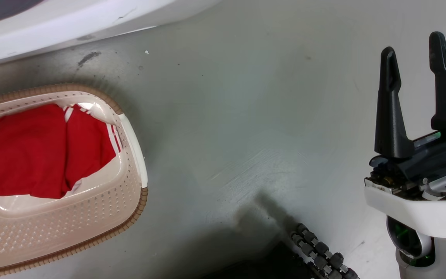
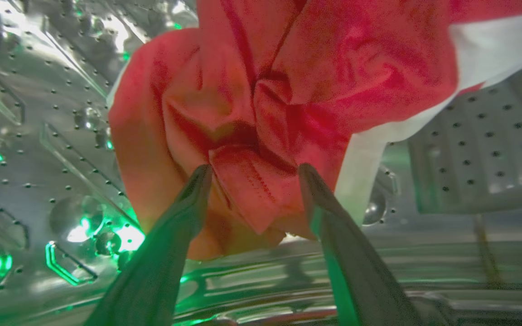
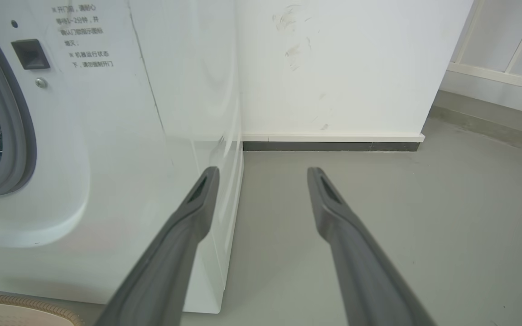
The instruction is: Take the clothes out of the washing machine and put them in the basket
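Note:
Inside the perforated steel drum (image 2: 39,113) of the washing machine (image 3: 107,136) lies a crumpled red garment with white trim (image 2: 315,77). My left gripper (image 2: 254,167) is open, its two fingers standing on either side of a fold of that garment. Red clothes with white stripes (image 1: 33,151) lie in the cream basket (image 1: 141,201) on the floor at the left, below the washing machine's white front (image 1: 52,27). My right gripper (image 1: 412,44) is open and empty at the right, over bare floor; in its own view the right gripper (image 3: 264,170) points past the machine's corner.
The grey rubber ring of the porthole (image 3: 16,136) shows at the left edge. A white wall with a dark baseboard (image 3: 329,146) stands beside the machine. The basket rim (image 3: 21,301) peeks in at the lower left. The robot's roller wheel (image 1: 319,252) is at the bottom.

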